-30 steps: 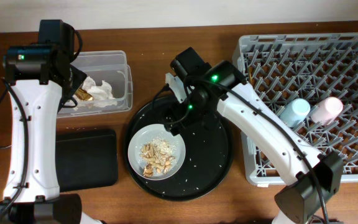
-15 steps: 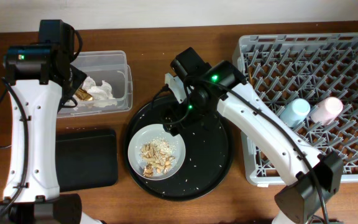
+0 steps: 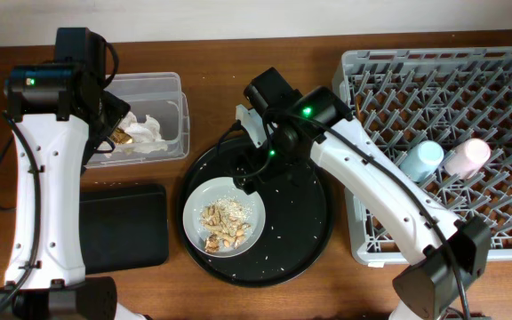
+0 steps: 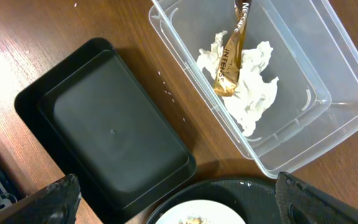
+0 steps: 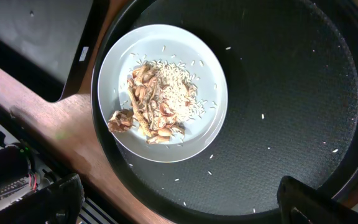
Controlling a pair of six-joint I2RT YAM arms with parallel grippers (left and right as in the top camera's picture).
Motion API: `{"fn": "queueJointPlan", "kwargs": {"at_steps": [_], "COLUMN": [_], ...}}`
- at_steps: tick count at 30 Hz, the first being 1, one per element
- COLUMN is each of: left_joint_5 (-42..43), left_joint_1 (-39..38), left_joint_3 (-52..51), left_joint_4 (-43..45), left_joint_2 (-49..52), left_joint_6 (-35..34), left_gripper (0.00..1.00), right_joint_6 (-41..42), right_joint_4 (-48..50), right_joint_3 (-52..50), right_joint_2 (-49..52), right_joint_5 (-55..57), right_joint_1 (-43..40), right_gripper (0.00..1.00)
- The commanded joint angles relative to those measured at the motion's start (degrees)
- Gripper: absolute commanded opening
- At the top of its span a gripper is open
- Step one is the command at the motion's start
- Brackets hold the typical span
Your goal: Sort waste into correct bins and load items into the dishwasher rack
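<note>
Right gripper (image 5: 176, 190) spread wide, holding nothing | grey-white bowl (image 5: 114, 74) of food bits (image 5: 157, 102) on round black tray (image 5: 291, 93), just ahead-left of it | I judge right arm nearer; left gripper (image 4: 178, 186) spread, above clear tub (image 4: 328, 118)

left end effector (image 4: 178, 200) splayed wide, right end effector (image 5: 180, 201) splayed wide

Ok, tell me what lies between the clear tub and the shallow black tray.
A narrow strip of wooden table with a few tiny pale specks separates the clear tub from the shallow black tray, seen in the left wrist view.
</note>
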Motion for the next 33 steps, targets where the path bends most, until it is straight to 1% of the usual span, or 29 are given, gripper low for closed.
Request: {"fn": "queueJointPlan", "kwargs": {"at_steps": [1, 3, 7, 8, 12, 14, 16, 17, 20, 24, 26, 28, 31, 32, 33], "left_joint_5": [1.42, 2.89, 11.15, 12.68, 18.75, 21.07, 21.49, 21.44, 21.49, 21.40, 21.09, 21.00, 21.03, 21.00, 21.00], "left_joint_1": [0.42, 0.46, 0.00, 0.02, 0.02, -0.44, -1.51, -2.49, -4.94, -9.42, -13.05, -17.14, -21.59, -22.88, -24.55], "left_joint_3": [0.42, 0.42, 0.42, 0.37, 0.35, 0.35, 0.31, 0.31, 0.31, 0.31, 0.31, 0.31, 0.28, 0.28, 0.28], "left_joint_4": [0.04, -0.63, -5.77, -5.88, -5.86, -5.88, -5.88, -5.88, -5.88, -5.68, -5.55, -4.72, -3.15, -2.32, -1.03], "left_joint_2": [-0.85, -0.85, -0.83, -0.83, -0.85, -0.85, -0.85, -0.85, -0.85, -0.83, -0.83, -0.83, -0.83, -0.83, -0.79], "left_joint_6": [-0.35, -0.35, -0.35, 0.87, 12.26, 18.25, 21.14, 22.23, 23.04, 23.21, 23.17, 23.17, 23.17, 23.15, 23.15], "left_gripper": [0.99, 0.99, 0.99, 0.99, 0.99, 0.99, 0.99, 0.99, 0.99, 0.99, 0.99, 0.91, 0.89, 0.83, 0.83], "right_joint_6": [0.37, 0.37, 0.37, 0.39, 0.52, 0.39, 0.63, 2.19, 3.69, 3.65, 3.67, 3.67, 3.67, 3.67, 3.67], "right_joint_4": [0.20, 0.20, 0.20, 0.20, 3.21, 3.69, 3.56, 3.28, 1.77, -1.77, -2.78, -2.86, -2.84, -2.78, -2.80], "right_joint_3": [-0.35, -0.35, -0.35, -0.35, -0.35, -0.35, -0.33, -0.33, -0.33, -0.33, -0.33, -0.33, -0.33, -0.35, -0.33], "right_joint_2": [0.44, 0.44, 0.44, 0.44, 0.44, 0.44, 0.44, 0.44, 0.44, 0.44, 0.44, 0.46, 0.46, 0.46, 0.46], "right_joint_5": [0.55, 0.55, 0.55, 0.55, 0.22, 5.27, 10.43, 12.07, 11.47, 12.17, 12.15, 11.93, 11.96, 11.96, 11.98], "right_joint_1": [-0.04, -0.04, -0.04, -0.04, -0.04, -0.59, -1.97, -3.50, -10.12, -22.84, -29.29, -34.75, -39.63, -41.44, -43.01], "right_gripper": [0.98, 0.98, 0.98, 0.98, 0.98, 0.98, 0.98, 0.98, 0.98, 0.98, 0.98, 0.98, 0.98, 0.98, 0.98]}}
